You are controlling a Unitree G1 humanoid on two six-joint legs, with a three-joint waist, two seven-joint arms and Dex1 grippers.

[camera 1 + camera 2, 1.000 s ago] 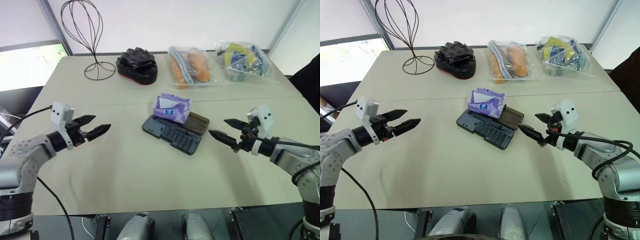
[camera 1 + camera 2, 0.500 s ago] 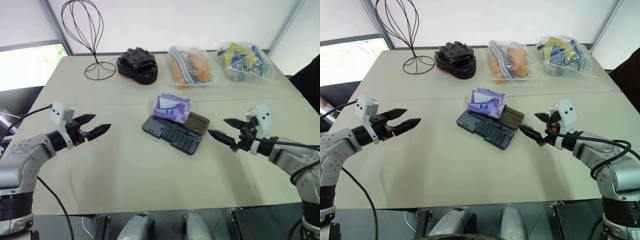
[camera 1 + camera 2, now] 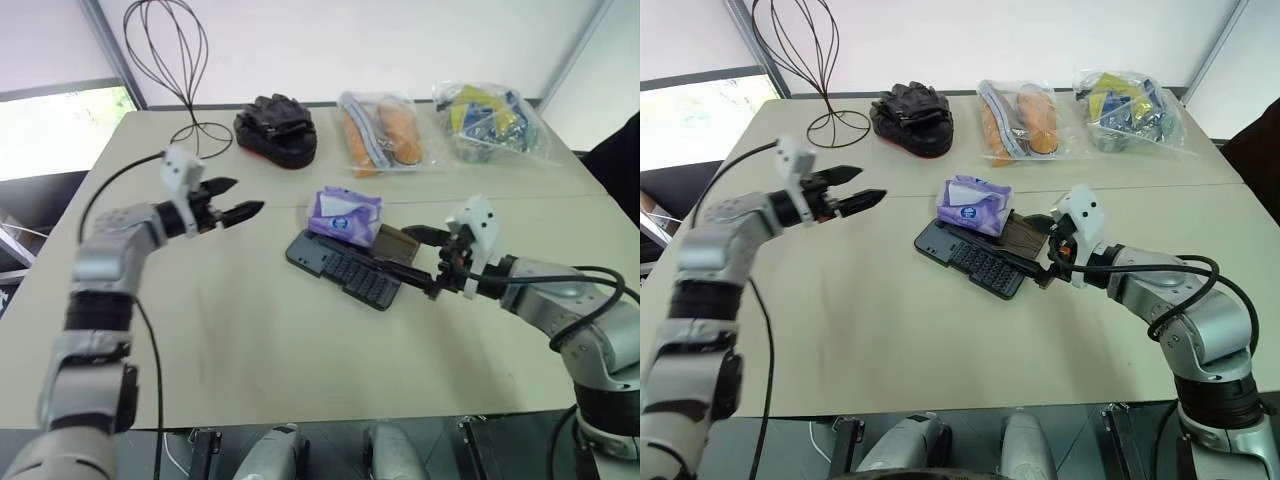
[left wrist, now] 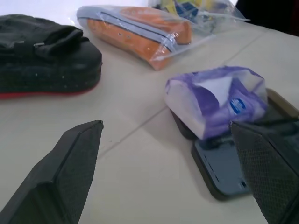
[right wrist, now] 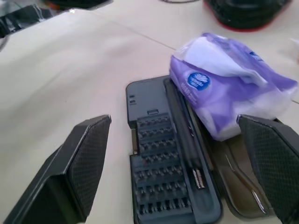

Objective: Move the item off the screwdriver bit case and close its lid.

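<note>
Centrally on the pale, smooth counter (image 3: 250, 340) lies the screwdriver bit case (image 3: 350, 265), a flat dark-grey plastic box that stands open. Its tray holds tight rows of small bits in a grid of sockets, with a long narrow channel running beside them. Its smoky, translucent brown lid (image 3: 398, 243) is folded flat at the tray's 2 o'clock side. A soft purple-and-white tissue pack (image 3: 345, 215), crinkled and glossy, rests on the case's 12 o'clock end, overlapping both tray and lid.

The right gripper (image 3: 398, 250) sits at 3 o'clock of the case, jaws spread wide. One black finger reaches over the lid and the other is held above the tray's right end. The tissue pack lies just beyond the fingertips, not touched. The left gripper (image 3: 248, 194) hovers at 10 o'clock of the case, jaws likewise parted and gripping nothing. It points toward the tissue pack but is well apart from it.

Along the counter's 12 o'clock edge stand a thin black wire stand (image 3: 170, 60) with a balloon-shaped outline and a padded black mitt (image 3: 275, 128) with a red rim. Next to them are a clear zip bag (image 3: 380, 130) holding orange items and a second clear bag (image 3: 487, 120) stuffed with yellow and blue packets.
</note>
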